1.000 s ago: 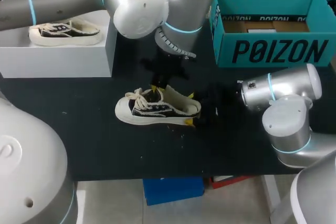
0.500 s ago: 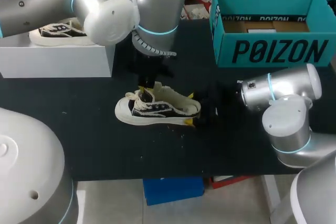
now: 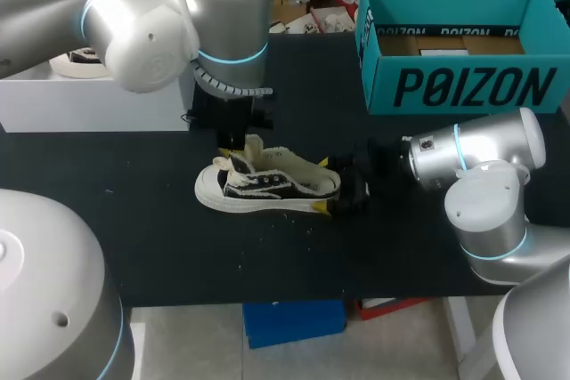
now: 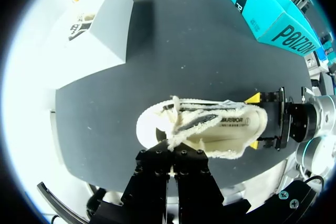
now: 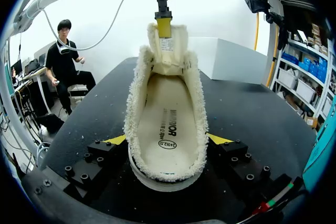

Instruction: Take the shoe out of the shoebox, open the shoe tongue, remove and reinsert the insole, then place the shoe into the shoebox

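Just the background stuff on my table

The black table top (image 3: pixel 160 246) runs under everything, matte, with a few tiny pale specks on it. At the back on my left, an open white shoebox (image 3: pixel 98 100) stands right on the black surface. A spare sneaker (image 3: pixel 69 61) lies inside it, cream with dark side panels, sole down. It's only partly in view from the head camera and small in the left wrist view.

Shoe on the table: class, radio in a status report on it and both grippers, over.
Left gripper, jaws shut on tongue, lifted upright. Right gripper, jaws wide around shoe heel. Insole in place. Nothing in the way.
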